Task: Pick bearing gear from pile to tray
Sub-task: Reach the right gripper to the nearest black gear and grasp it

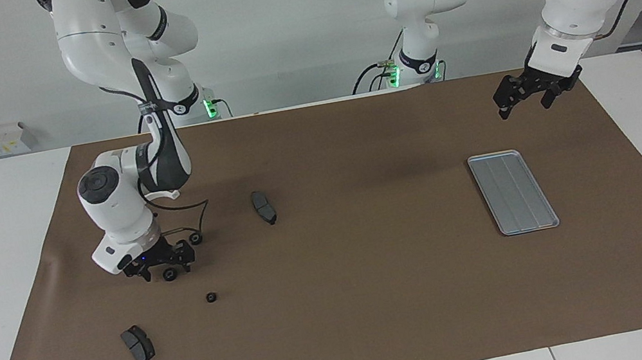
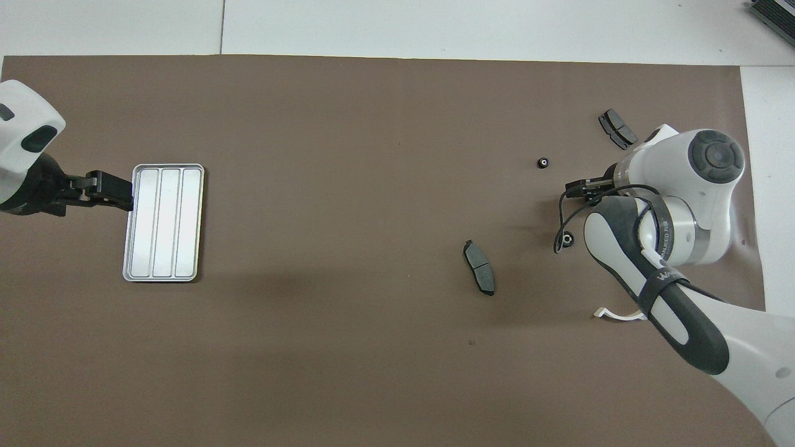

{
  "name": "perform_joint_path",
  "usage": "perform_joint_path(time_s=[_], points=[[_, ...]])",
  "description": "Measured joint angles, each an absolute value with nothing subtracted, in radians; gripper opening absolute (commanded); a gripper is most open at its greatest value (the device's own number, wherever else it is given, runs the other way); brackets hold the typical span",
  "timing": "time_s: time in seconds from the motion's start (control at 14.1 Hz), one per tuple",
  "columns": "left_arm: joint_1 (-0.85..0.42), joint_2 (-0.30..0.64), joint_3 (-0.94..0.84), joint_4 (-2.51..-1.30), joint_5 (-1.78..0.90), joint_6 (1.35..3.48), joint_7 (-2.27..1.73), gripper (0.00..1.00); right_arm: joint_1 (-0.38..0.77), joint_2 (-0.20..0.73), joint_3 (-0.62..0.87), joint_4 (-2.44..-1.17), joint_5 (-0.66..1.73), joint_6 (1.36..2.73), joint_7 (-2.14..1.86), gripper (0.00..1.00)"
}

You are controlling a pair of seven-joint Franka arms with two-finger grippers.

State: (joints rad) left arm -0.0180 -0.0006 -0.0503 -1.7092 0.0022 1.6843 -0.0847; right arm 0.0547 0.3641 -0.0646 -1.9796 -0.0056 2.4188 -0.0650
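Note:
Three small black bearing gears lie on the brown mat toward the right arm's end. My right gripper [image 1: 165,271] is down at the mat, open, its fingers on either side of the middle gear [image 1: 169,274]. A second gear [image 1: 196,239] [image 2: 566,238] lies nearer the robots and a third gear [image 1: 211,297] [image 2: 543,162] farther out. In the overhead view the right gripper [image 2: 584,188] covers the middle gear. The silver tray [image 1: 513,191] [image 2: 163,222] lies toward the left arm's end. My left gripper [image 1: 522,104] [image 2: 118,191] waits open in the air, over the mat beside the tray.
Two dark grey pads lie on the mat: one pad [image 1: 263,207] [image 2: 479,276] toward the middle, the other pad [image 1: 138,345] [image 2: 617,128] farther from the robots than the gears. A white half-ring bracket [image 1: 164,195] [image 2: 615,315] shows partly under the right arm.

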Motion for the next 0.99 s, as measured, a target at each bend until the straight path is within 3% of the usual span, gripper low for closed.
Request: perform_joint_path(time_s=[0.14, 0.5, 0.78, 0.85, 0.99], points=[[-0.018, -0.001, -0.05, -1.709, 0.002, 1.684, -0.085, 1.0, 0.052, 0.364, -0.065, -1.987, 0.022, 2.419, -0.099, 0.98], [-0.018, -0.001, -0.05, -1.709, 0.002, 1.684, -0.085, 1.0, 0.049, 0.365, -0.065, -1.993, 0.032, 2.425, -0.109, 0.65], [-0.018, -0.001, -0.05, -1.709, 0.002, 1.684, -0.085, 1.0, 0.045, 0.366, -0.065, -1.994, 0.032, 2.435, -0.118, 0.53], [-0.018, -0.001, -0.05, -1.709, 0.002, 1.684, -0.085, 1.0, 0.045, 0.365, -0.065, -1.993, 0.033, 2.436, -0.118, 0.48], [-0.018, -0.001, -0.05, -1.709, 0.002, 1.684, -0.085, 1.0, 0.045, 0.364, -0.065, -1.992, 0.033, 2.437, -0.118, 0.27]])
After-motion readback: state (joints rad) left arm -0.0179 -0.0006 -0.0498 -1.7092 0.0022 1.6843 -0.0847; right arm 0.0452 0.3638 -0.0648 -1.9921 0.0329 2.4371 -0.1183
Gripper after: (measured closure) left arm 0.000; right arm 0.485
